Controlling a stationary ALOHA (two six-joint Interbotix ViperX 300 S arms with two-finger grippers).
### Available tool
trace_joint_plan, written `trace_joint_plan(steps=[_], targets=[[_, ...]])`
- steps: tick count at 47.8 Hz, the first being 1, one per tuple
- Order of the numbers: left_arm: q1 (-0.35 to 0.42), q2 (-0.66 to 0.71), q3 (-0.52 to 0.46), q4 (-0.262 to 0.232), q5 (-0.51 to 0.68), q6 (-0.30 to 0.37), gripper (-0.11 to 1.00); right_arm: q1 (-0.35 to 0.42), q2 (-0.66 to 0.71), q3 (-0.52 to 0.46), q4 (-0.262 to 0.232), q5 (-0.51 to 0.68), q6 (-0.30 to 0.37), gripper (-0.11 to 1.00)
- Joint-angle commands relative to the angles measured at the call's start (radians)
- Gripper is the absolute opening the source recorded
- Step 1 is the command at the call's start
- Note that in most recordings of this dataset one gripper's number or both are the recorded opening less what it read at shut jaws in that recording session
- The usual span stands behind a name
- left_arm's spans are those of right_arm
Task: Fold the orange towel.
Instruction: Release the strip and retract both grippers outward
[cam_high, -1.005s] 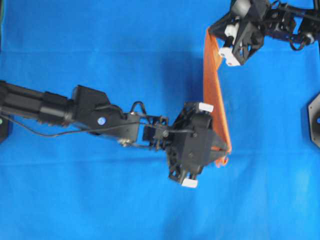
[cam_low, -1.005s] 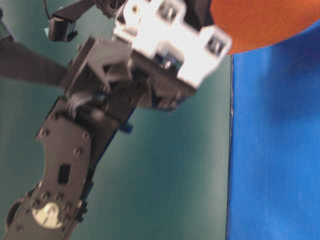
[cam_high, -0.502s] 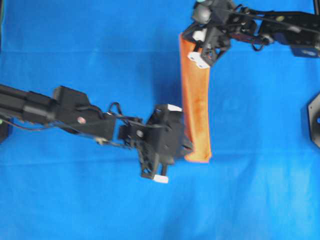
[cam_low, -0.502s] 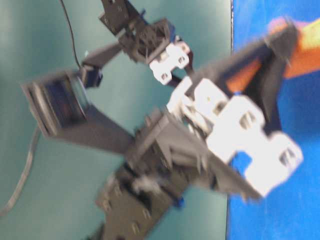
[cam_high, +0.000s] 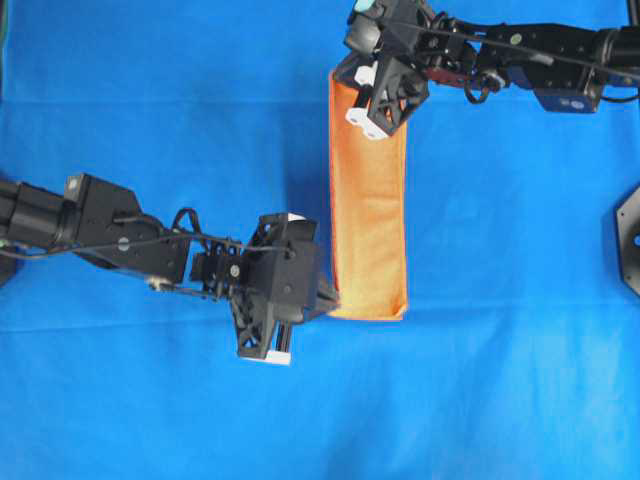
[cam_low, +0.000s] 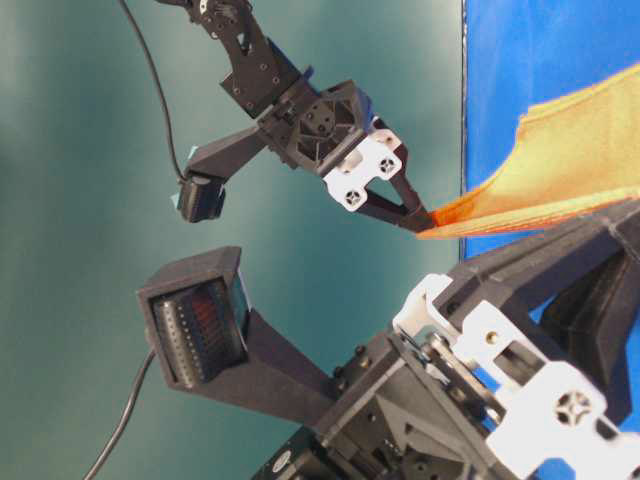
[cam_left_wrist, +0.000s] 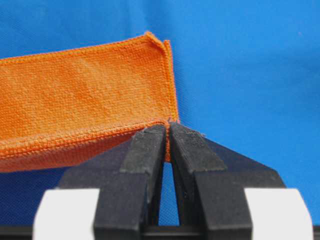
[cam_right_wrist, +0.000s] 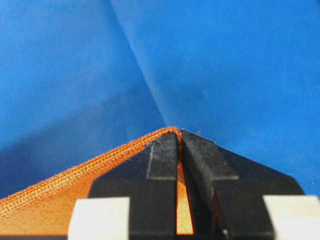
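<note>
Orange towel (cam_high: 368, 200): folded into a long narrow strip, stretched between two pincers above the blue sheet (cam_high: 150, 90). Nubby terry weave, stitched hem along the edges, doubled layers visible in the left wrist view (cam_left_wrist: 85, 105). Seen from table level (cam_low: 560, 165), sagging slightly between its two held corners, clear of the sheet at the far end; cannot tell whether the middle touches the sheet.

Left pincer (cam_high: 332, 300): clamped on the near corner of the towel, at the strip's lower left in the overhead view. Black fingers (cam_left_wrist: 145, 150) pressed together on the hem, only a sliver of cloth between them.

Right pincer (cam_high: 352, 85): clamped on the far corner of the towel, at the strip's upper left in the overhead view. Fingers (cam_right_wrist: 165, 155) closed on the hem, orange cloth showing in the narrow gap. From table level (cam_low: 425, 215), tips pinching the very corner of the towel.

Around the towel: smooth blue sheet over the desk on every side, faint creases beyond the far corner (cam_right_wrist: 135, 55). Well to the right of the towel, a dark mounting plate (cam_high: 628, 240) at the edge of the overhead view. Behind the towel at table level, a teal backdrop (cam_low: 80, 200).
</note>
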Motion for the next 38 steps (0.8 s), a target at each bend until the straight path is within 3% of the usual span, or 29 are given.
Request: trace_joint_plan(steps=[1,5,9,18,20,30,38], targets=[[-0.003,-0.021,-0.011,-0.002,-0.012,-0.003,0.03,-0.009,-0.021,-0.006,-0.005,-0.018,0.002,0.04],[0.002,-0.018,-0.017,0.000,-0.017,-0.003,0.11,-0.008,-0.025,0.000,-0.005,-0.029,-0.002,0.04],[0.006,-0.018,-0.018,0.000,-0.020,-0.002,0.25,-0.008,-0.025,0.000,-0.009,-0.026,-0.005,0.09],[0.015,-0.020,-0.018,0.000,-0.015,0.006,0.73,0.006,-0.026,0.005,-0.046,-0.021,-0.026,0.62],[0.017,-0.020,-0.020,0.000,-0.015,0.006,0.80,0.006,-0.026,0.005,-0.046,-0.021,-0.026,0.68],[0.020,-0.052,-0.020,0.000,0.023,0.014,0.80,0.006,-0.044,0.011,-0.048,-0.020,-0.028,0.65],[0.031,-0.163,0.006,0.003,0.158,0.014,0.79,0.008,-0.126,0.058,-0.048,-0.020,-0.020,0.65]])
